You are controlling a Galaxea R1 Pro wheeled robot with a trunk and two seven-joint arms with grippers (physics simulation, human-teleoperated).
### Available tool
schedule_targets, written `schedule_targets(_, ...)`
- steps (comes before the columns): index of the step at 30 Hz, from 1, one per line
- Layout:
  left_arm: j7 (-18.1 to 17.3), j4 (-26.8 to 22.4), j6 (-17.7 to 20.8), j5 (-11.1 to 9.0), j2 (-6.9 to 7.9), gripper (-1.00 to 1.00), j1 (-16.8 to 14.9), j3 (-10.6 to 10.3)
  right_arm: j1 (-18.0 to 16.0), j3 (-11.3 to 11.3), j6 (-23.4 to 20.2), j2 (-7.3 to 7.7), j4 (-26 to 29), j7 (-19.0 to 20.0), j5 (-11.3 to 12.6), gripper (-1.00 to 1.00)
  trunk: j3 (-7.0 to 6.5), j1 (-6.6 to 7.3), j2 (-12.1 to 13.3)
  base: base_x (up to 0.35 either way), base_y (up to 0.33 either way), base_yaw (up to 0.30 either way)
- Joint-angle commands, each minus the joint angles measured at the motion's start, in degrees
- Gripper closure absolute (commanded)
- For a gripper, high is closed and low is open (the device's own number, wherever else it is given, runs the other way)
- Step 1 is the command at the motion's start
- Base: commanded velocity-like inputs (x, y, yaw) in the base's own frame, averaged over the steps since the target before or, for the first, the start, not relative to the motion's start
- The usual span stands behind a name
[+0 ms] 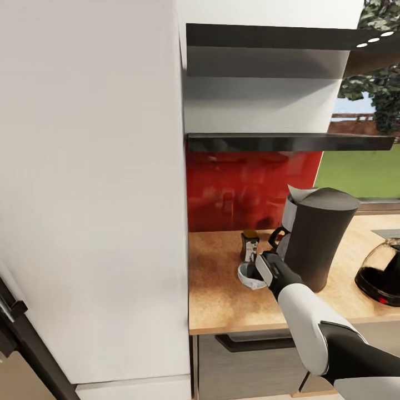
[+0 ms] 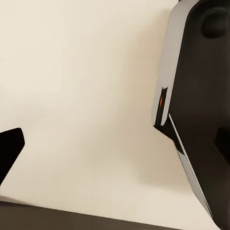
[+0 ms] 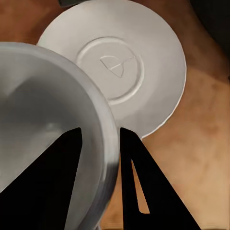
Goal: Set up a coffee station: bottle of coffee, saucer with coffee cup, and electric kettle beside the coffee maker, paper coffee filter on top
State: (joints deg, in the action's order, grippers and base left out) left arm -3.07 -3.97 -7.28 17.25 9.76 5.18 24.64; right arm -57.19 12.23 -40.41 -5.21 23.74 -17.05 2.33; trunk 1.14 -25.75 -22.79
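Note:
My right gripper (image 1: 260, 265) is shut on the rim of a grey-white coffee cup (image 1: 249, 279), just left of the dark coffee maker (image 1: 322, 244). In the right wrist view the cup (image 3: 43, 143) has its wall clamped between the two fingers (image 3: 143, 187). It hangs over one side of the white saucer (image 3: 143, 72), which lies on the wooden counter. A brown-lidded bottle of coffee (image 1: 249, 243) stands just behind the cup. A white paper filter (image 1: 300, 194) sticks up on the coffee maker's top. The glass kettle (image 1: 384, 272) stands to its right. My left gripper (image 2: 115, 148) is open before a beige wall.
A tall white cabinet (image 1: 94, 194) walls off the counter's left end. Two dark shelves (image 1: 289, 141) hang above a red backsplash (image 1: 250, 189). The counter's front edge (image 1: 250, 328) runs just below the cup, with a drawer handle (image 1: 250, 341) under it.

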Motion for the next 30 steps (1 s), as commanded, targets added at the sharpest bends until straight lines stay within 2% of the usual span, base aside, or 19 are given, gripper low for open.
schedule_targets(1, -0.3, -0.1, -0.1, 0.5, -0.03, -1.0, 0.0, 0.5, 0.0, 0.2, -0.1, -0.06, 0.0, -0.3, 0.3, 1.0, 0.12, -0.04, -0.1, 0.041, 0.0, 0.0)
schedule_targets(20, -0.3, -0.1, -0.1, 0.5, -0.12, -1.0, 0.0, 0.4, 0.0, 0.3, 0.0, 0.02, -0.3, -0.4, 0.2, 1.0, 0.12, -0.04, -0.1, 0.033, 0.0, -0.002)
schedule_targets(30, -0.3, -0.1, -0.1, 0.5, -0.07, -1.0, 0.0, 0.4, 0.0, 0.2, 0.0, 0.02, -0.4, -0.4, 0.2, 1.0, 0.12, -0.04, -0.1, 0.0, 0.0, -0.164)
